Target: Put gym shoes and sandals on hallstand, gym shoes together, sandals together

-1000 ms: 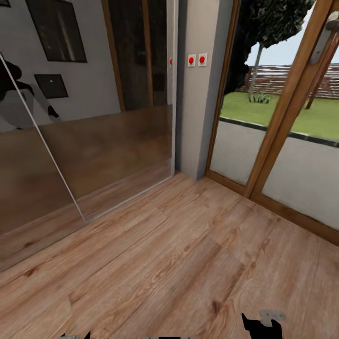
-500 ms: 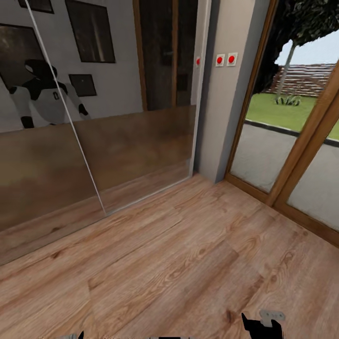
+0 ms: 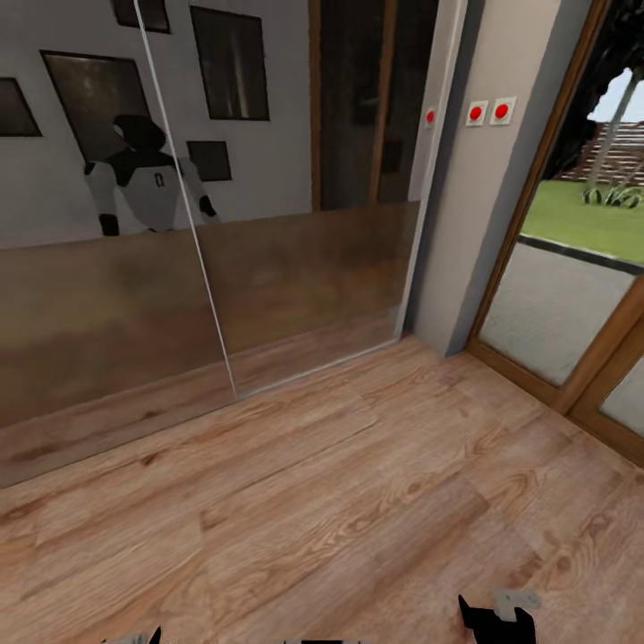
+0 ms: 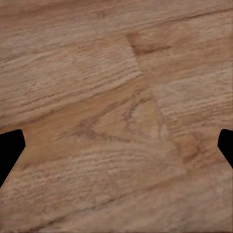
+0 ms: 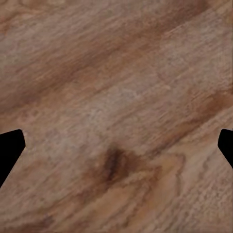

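The gym shoes, the sandals and the hallstand are out of view. Light brown wood-grain corridor floor (image 3: 358, 501) spreads in front of me. The left wrist view looks straight down at bare planks (image 4: 121, 97); my left gripper (image 4: 116, 148) is open, its dark fingertips far apart with nothing between them. My right gripper (image 5: 116, 150) is open in the same way over a plank with a dark knot (image 5: 111, 165). In the head view, part of the right gripper (image 3: 496, 617) pokes in at the lower edge.
Mirrored sliding doors (image 3: 268, 268) line the left and far side, with my own reflection (image 3: 143, 179) in them. A grey wall post with two red buttons (image 3: 488, 112) stands at the corner. A wood-framed glass door (image 3: 572, 304) on the right looks onto a garden.
The camera has turned left: the mirror doors, the post and the glass door have all slid right in the picture, and my reflection has come further into view. Both grippers hold the same pose.
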Robot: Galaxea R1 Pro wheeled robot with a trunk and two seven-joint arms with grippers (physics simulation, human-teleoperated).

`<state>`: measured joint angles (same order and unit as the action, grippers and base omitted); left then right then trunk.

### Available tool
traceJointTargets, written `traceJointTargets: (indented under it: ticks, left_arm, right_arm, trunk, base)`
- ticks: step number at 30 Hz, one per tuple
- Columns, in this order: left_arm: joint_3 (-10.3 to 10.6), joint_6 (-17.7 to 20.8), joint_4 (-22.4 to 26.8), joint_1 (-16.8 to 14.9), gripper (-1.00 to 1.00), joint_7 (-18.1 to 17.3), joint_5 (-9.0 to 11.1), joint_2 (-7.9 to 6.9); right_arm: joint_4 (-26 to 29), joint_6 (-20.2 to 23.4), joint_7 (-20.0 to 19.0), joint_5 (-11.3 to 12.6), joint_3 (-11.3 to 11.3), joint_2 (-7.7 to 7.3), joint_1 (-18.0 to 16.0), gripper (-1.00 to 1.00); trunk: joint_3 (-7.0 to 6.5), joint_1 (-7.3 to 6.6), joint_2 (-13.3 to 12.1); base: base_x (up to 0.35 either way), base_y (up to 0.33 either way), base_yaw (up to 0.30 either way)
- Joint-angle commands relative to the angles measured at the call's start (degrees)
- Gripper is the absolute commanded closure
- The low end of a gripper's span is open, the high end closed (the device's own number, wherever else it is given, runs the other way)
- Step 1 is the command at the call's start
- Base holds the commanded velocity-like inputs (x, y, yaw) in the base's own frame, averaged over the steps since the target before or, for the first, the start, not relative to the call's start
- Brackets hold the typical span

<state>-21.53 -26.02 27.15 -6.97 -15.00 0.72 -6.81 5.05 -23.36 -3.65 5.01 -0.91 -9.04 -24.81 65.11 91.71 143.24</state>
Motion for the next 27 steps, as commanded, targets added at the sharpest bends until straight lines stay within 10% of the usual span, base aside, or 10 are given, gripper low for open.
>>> traceJointTargets:
  ticks: [1,27]
  left_arm:
    - [-0.4,-0.1,-0.1,-0.1,-1.0,-0.6,0.1,0.03]
    - [-0.4,-0.1,-0.1,-0.1,-1.0,-0.6,0.1,0.04]
  right_arm:
    - [0.0,-0.2,-0.4,0.5,-0.1,-0.01,0.0,-1.0]
    - [0.0,-0.2,-0.4,0.5,-0.1,-0.01,0.0,-1.0]
  trunk:
    - [0.04,-0.01,0.0]
    - [0.04,-0.01,0.0]
  base:
    - [0.0,0.0,0.279]
    - [0.0,0.0,0.279]
